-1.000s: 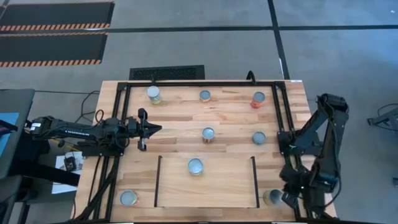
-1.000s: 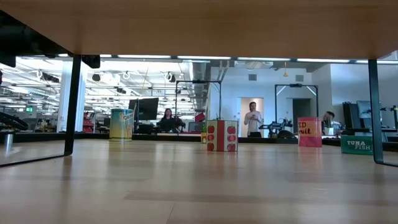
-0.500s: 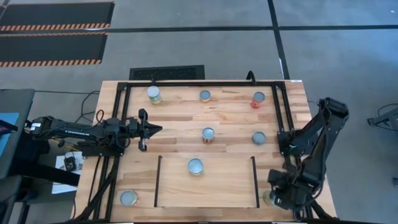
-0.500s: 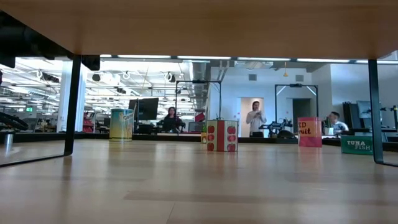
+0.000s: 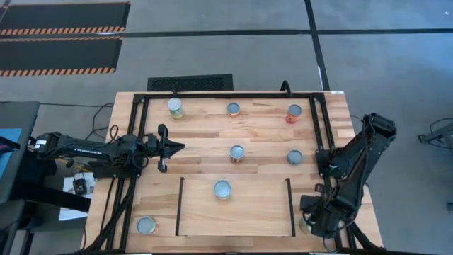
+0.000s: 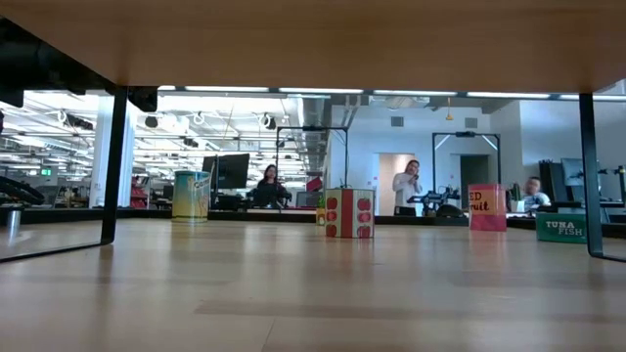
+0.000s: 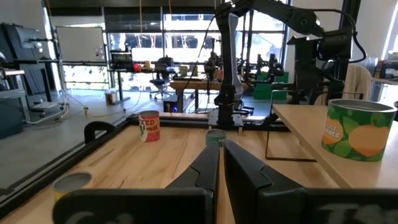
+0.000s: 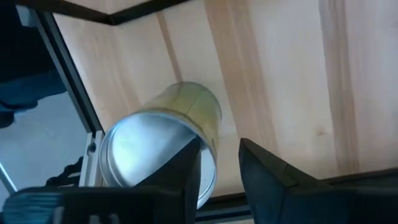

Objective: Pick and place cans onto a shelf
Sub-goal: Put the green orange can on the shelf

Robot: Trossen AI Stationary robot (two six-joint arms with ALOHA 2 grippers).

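The right gripper (image 5: 308, 223) hangs over the table's near right corner, fingers (image 8: 186, 168) parted — one dark finger crossing the silver top of a yellow-sided can (image 8: 163, 144), the other beside it over bare wood; whether either touches the tin cannot be told. That can stands between the shelf's right rail and the black frame tube (image 8: 68, 93) at the table edge, a tight pocket. The shelf (image 5: 248, 212) carries a single silver-topped can (image 5: 222, 188) near its far edge, with the rest of its panel bare. Five more cans sit spread well apart across the far half of the table (image 5: 262, 138), and another (image 5: 146, 225) stands at the near left corner. The left gripper (image 5: 177, 146) waits by the table's left side — fingers (image 7: 202, 171) close together, nearly shut, holding nothing.
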